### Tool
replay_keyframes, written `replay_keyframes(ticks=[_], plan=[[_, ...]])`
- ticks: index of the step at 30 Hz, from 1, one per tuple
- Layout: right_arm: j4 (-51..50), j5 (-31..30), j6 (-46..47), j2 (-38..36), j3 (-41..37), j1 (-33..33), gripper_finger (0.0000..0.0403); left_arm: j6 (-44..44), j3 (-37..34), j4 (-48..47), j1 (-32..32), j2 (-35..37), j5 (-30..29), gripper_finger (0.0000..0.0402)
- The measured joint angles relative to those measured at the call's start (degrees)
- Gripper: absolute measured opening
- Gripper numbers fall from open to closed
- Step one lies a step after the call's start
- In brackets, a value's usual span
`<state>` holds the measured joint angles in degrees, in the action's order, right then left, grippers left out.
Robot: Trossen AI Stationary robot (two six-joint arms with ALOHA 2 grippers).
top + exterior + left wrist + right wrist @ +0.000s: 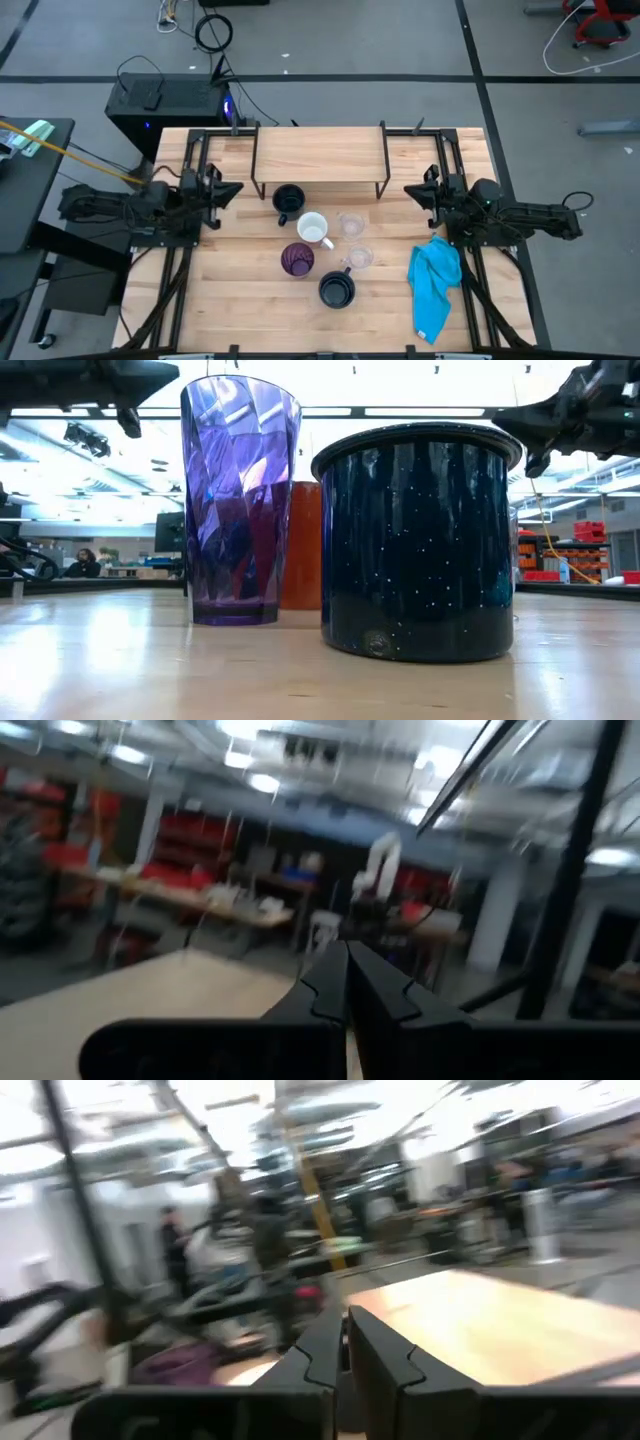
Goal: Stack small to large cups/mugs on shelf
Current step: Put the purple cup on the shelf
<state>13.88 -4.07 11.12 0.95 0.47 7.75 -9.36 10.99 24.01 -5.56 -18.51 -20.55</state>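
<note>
The cups stand on the table in front of the wooden shelf [320, 160]. They are a dark mug [288, 199], a white mug [313, 228], two clear glasses [351, 225] [359, 258], a purple tumbler [297, 260] and a second dark mug [336, 290]. The low view shows the tumbler [240, 500], a speckled navy mug [418, 540] and an orange mug side [302, 545] behind them. My left gripper [232, 190] [347, 952] is shut at the table's left side. My right gripper [412, 190] [345, 1315] is shut at the right side. Both hover apart from the cups.
A blue cloth [435, 285] lies crumpled near the table's right edge, below my right arm. The shelf's black legs [254, 180] stand on the far half of the table. Bare tabletop [240, 300] lies at the near left.
</note>
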Motion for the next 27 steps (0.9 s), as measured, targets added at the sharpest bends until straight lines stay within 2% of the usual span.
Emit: replay_keyframes(ticks=[6,12,16,21,27], plan=[[-0.6,-3.4,-3.4,0.2,0.9,0.4,0.0029,-1.5,10.3,-16.0,0.0,-10.3,-0.2,0.0013],[-1.5,-3.4,-3.4,0.2,0.9,1.2,0.0029,-5.3,16.9,-22.8,-0.4,-18.9,0.8,0.0010],[-1.5,-3.4,-3.2,0.2,0.9,1.2,0.0029,-3.9,19.8,-22.8,-2.0,-22.5,6.4,0.0009],[-1.4,-3.4,-3.2,0.2,0.9,1.2,0.0029,-1.6,20.2,-18.1,-5.9,-25.5,8.7,0.0010],[-1.4,-3.4,-3.2,0.2,0.9,1.2,0.0029,-4.1,20.2,-18.1,-10.5,-28.6,9.9,0.0018]])
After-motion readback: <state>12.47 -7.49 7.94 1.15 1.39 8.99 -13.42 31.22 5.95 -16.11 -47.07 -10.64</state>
